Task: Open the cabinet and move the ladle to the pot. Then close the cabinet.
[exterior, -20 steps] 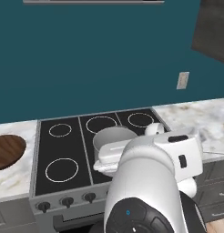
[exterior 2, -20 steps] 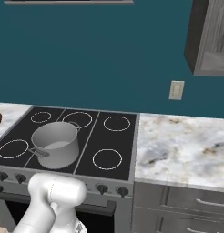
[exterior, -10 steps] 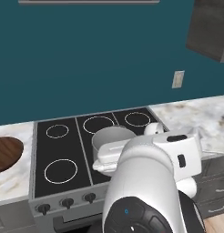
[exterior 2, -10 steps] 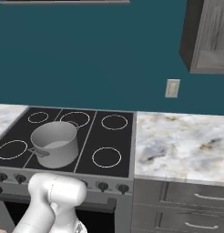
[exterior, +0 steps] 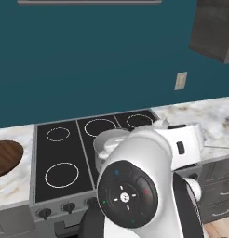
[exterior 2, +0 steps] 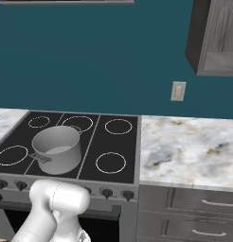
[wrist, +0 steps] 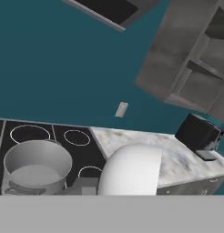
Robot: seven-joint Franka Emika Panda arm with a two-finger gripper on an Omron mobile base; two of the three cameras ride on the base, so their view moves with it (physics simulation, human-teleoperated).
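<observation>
I took the stove [exterior 2: 90, 142] as my reference for every position below. The pot [exterior 2: 57, 149] stood on the stove, at its front middle as the right base view showed it, between the front-left and front-right burner rings and overlapping the space behind them. It was upright, and I saw nothing inside it. In the hand view the pot [wrist: 36, 167] sat at the lower left, with two burner rings just beyond it.

The cabinet [exterior 2: 215, 38] hung on the teal wall, above and to the right of the stove, over the marble worktop [exterior 2: 189, 146]. In the hand view the cabinet [wrist: 186, 59] showed recessed door panels; I could not tell from any view whether a door stood ajar. The ladle was not something I could make out.

A wall outlet [exterior 2: 178, 91] sat on the wall between the stove and the cabinet, just above the worktop. A dark toaster [wrist: 199, 133] stood on the worktop to the right of the stove, beneath the cabinet. A round wooden board [exterior: 4, 157] lay on the worktop to the left of the stove. Grey drawers [exterior 2: 194, 212] ran beneath the worktop, to the right of the stove.

Whether my pincer was apart or together, I could not tell.
</observation>
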